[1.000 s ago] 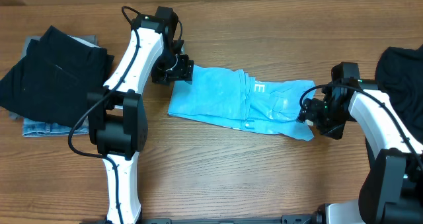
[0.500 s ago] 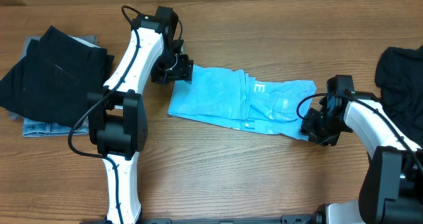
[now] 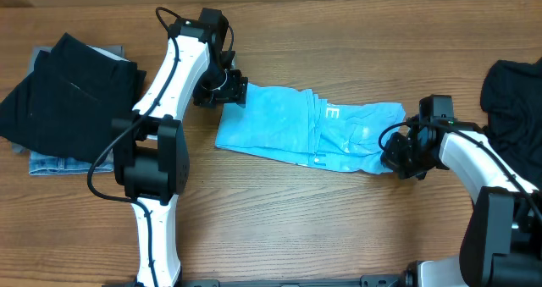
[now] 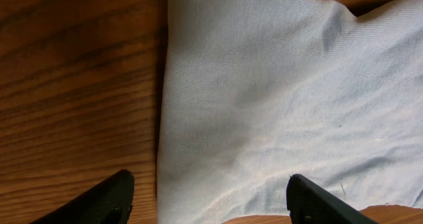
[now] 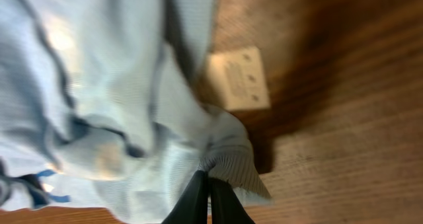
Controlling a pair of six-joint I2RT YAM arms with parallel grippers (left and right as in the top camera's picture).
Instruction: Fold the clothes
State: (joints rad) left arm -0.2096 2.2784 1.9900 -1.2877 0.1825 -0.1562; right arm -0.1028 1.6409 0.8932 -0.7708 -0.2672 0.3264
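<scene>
The clothes in play are a light blue T-shirt (image 3: 296,130), lying folded into a long strip across the middle of the table, pale lettering showing on it. My right gripper (image 3: 395,157) is at its right end. In the right wrist view it (image 5: 210,192) is shut on the ribbed hem of the T-shirt (image 5: 119,105), beside a white label (image 5: 239,78). My left gripper (image 3: 232,91) hovers at the strip's upper left corner. In the left wrist view it (image 4: 208,199) stands open over the T-shirt (image 4: 264,105), one finger above wood and one above cloth.
A pile of dark garments (image 3: 68,92) lies on folded jeans (image 3: 51,162) at the far left. Another dark garment (image 3: 512,88) is heaped at the right edge, just behind my right arm.
My right gripper has gone from open to shut on the T-shirt's right end, dipping and shifting slightly inward. The cloth's lower right corner is drawn in. The left arm is still.
</scene>
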